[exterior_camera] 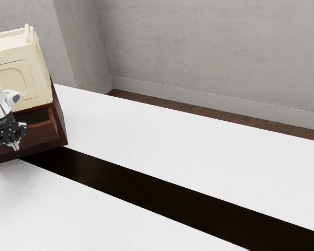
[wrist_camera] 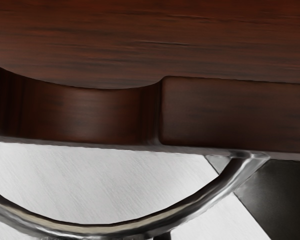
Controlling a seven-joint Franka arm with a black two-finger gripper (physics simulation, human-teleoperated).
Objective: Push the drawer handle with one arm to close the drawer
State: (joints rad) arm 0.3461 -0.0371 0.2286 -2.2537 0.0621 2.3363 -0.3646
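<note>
At the exterior view's left edge, my gripper (exterior_camera: pixel 15 146) points down in front of the dark red-brown wooden drawer (exterior_camera: pixel 40 138), its two fingertips close together and nothing visible between them. A dark gap shows behind the drawer's upper edge, so it stands partly open. Close below my hand, the wrist view has the drawer's wood (wrist_camera: pixel 200 45) with a curved cutout in its edge. A shiny curved metal handle (wrist_camera: pixel 192 209) arcs out from that wood. Whether the gripper touches the handle or the drawer, I cannot tell.
A cream box-like cabinet (exterior_camera: pixel 41 73) stands above the drawer, against the exterior view's left side. The white table (exterior_camera: pixel 162 136) has a long black band (exterior_camera: pixel 146 183) running across it. Grey walls (exterior_camera: pixel 209 47) rise behind.
</note>
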